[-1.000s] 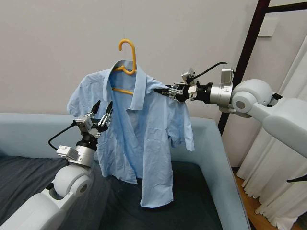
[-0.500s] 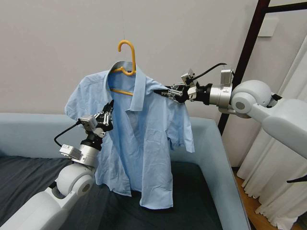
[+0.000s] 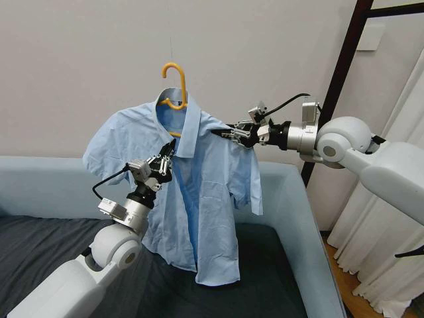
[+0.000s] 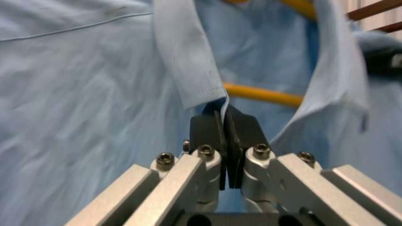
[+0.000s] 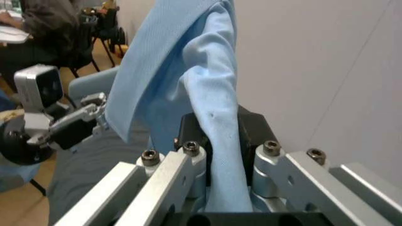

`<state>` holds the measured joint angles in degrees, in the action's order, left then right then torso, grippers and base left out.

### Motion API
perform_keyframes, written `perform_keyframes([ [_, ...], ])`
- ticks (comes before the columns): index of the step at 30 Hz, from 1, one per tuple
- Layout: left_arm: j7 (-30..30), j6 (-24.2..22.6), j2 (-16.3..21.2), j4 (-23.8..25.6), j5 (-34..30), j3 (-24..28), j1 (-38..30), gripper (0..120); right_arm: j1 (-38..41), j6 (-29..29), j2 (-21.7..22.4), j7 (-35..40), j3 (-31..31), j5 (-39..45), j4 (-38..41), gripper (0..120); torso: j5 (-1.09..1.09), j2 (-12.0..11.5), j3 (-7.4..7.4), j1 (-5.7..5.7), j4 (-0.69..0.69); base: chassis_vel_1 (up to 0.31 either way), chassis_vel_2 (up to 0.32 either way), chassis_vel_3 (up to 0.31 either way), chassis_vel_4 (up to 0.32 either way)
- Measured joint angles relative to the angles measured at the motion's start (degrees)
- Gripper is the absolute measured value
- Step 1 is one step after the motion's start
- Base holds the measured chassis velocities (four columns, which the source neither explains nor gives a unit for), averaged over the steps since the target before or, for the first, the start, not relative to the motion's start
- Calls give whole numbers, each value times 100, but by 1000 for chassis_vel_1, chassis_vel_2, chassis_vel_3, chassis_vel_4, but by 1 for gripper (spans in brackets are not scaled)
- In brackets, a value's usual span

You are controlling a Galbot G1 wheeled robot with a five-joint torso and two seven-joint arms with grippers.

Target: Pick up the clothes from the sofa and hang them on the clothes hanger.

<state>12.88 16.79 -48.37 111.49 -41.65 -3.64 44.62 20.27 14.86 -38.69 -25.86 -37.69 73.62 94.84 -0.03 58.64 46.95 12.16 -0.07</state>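
— How far along?
— Nearly done, by the look: got the light blue shirt (image 3: 199, 192) onto the yellow hanger (image 3: 173, 85), up above the sofa (image 3: 295, 218).
— And the right pincer (image 3: 226, 134)?
— Pinching the shoulder fabric, beside the collar.
— The left pincer (image 3: 170, 147)?
— Pressed together just under the collar tip; cannot tell whether gripping cloth.
— Left to do?
— Probably only carrying the shirt on its hanger up and to the right, then releasing.

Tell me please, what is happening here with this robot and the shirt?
The robot is hanging a blue shirt on an orange hanger above the sofa. The shirt is already draped over the hanger. The right gripper is shut on the shirt's shoulder, and the left gripper is pinching the front edge just under the collar.
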Motion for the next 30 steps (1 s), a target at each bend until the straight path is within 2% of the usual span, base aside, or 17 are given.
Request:
perform_keyframes([
  [2, 183, -31, -17, 10, 33, -25, 76, 9, 63, 27, 49, 105, 12, 152, 0, 8, 0, 0, 0, 0, 0, 0, 0, 0, 0],
  [4, 427, -32, -47, 49, 75, -131, 203, 21, 192, 147, 155, 301, 12, 326, 66, 8, 0, 0, 0, 0, 0, 0, 0, 0, 0],
  [5, 427, -32, -47, 49, 75, -131, 203, 21, 192, 147, 155, 301, 12, 326, 66, 8, 0, 0, 0, 0, 0, 0, 0, 0, 0],
  [10, 702, 68, -128, 87, 113, -346, 453, 36, 432, 394, 399, 644, -66, 655, 250, 8, 1, 0, 0, 0, 1, 0, 0, 0, 0],
  [12, 860, 135, -207, 111, 249, -481, 709, 47, 773, 591, 648, 827, -231, 886, 337, 8, 0, 0, -1, 0, -1, 0, 0, 0, 0],
  [14, 903, 144, -241, 115, 338, -510, 797, 50, 918, 660, 733, 862, -324, 966, 356, 8, 0, 0, -1, 0, 0, 0, 0, 0, 0],
  [17, 1412, 63, -540, 115, 802, -656, 1175, 67, 1623, 995, 1070, 1304, -800, 1410, 470, 8, 2, 1, -1, 0, -2, 0, 0, 0, 0],
  [19, 1536, 26, -616, 116, 871, -678, 1245, 69, 1714, 1052, 1104, 1463, -861, 1470, 505, 8, 1, 1, -2, 0, -2, 0, 0, 0, 0],
  [22, 1969, -77, -1058, 116, 1009, -736, 1639, 84, 2064, 1490, 1281, 2997, -998, 1775, 824, 8, 0, 1, -1, 0, 1, 0, 0, 0, 0],
  [23, 1982, -77, -1091, 116, 1013, -737, 1663, 85, 2080, 1544, 1305, 3162, -987, 1819, 871, 8, 0, 0, -1, -1, 2, 0, 0, 0, 0],
  [24, 2004, -77, -1224, 125, 1046, -738, 1761, 92, 2112, 1738, 1395, 3866, -896, 2012, 1059, 8, -1, 1, -1, -1, 3, 0, 0, 0, 0],
  [25, 2004, -77, -1224, 125, 1046, -738, 1761, 92, 2112, 1738, 1395, 3866, -896, 2012, 1059, 8, -1, 1, -1, -1, 3, 0, 0, 0, 0],
  [29, 2016, -99, -1319, 165, 1068, -679, 1720, 100, 2129, 2052, 1791, 5368, -411, 2478, 1494, 8, 1, 1, -1, -1, -2, 0, 0, 0, 0],
  [30, 2016, -99, -1319, 165, 1068, -679, 1720, 100, 2129, 2052, 1791, 5368, -411, 2478, 1494, 8, 1, 1, -1, -1, -2, 0, 0, 0, 0],
])
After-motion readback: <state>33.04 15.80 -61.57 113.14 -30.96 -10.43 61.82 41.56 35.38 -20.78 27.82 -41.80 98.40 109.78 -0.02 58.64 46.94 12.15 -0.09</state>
